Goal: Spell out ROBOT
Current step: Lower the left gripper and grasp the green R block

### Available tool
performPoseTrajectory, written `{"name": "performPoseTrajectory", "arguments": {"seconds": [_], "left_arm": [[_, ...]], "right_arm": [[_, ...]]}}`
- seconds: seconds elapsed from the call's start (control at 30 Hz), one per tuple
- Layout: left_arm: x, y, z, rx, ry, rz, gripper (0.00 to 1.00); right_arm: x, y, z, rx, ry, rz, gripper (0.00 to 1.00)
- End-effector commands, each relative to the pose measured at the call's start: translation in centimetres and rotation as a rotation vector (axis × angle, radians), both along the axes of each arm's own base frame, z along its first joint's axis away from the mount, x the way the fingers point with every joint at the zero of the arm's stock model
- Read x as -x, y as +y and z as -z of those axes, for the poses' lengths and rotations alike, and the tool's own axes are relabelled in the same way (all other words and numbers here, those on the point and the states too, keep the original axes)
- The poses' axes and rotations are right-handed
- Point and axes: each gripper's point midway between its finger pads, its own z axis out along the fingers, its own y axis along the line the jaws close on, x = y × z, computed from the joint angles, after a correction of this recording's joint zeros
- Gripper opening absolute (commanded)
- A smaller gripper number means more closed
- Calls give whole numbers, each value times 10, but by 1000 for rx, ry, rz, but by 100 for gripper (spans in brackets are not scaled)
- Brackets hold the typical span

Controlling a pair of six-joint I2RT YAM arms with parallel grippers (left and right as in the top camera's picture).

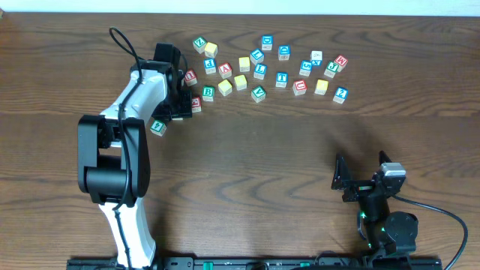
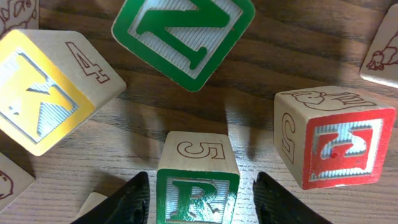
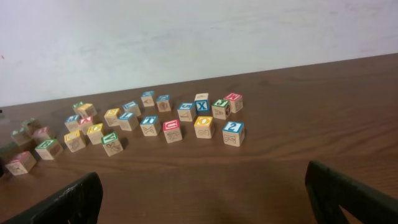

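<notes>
1. Brown wooden table: one. It fills most of the overhead view.
2. Arms: two. The white and black left arm reaches to the left end of the cubes. The black right arm sits near the bottom right corner, well apart from the cubes.
3. Grippers: two. The right gripper has its jaws wide open with nothing between them. The left gripper has its jaws about half open, one finger on each side of a cube. There is a thin gap on both sides, so it is not squeezing the cube.
4. Letter cubes: I count twenty-four from overhead, in a loose band on the far side of the table. Five have yellow tops and five have green. The left arm may hide more.
5. Green R cube: one. It sits on the table between the left gripper's fingers, with a 5 on its side face. Near it, not touching, are one green N cube, one yellow cube marked 4, and one red-letter cube.
</notes>
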Motion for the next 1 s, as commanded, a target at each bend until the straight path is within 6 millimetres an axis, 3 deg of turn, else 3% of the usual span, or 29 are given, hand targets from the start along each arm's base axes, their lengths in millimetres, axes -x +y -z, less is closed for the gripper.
{"name": "performPoseTrajectory", "arguments": {"seconds": [0.0, 0.57, 0.97], "left_arm": [[0, 1, 4, -2, 0, -4, 50], [-10, 0, -4, 2, -43, -3, 31], [-1, -8, -53, 11, -99, 15, 31]], "right_arm": [[0, -1, 1, 15, -2, 4, 99], [0, -1, 1, 15, -2, 4, 99], [0, -1, 1, 15, -2, 4, 99]]}}
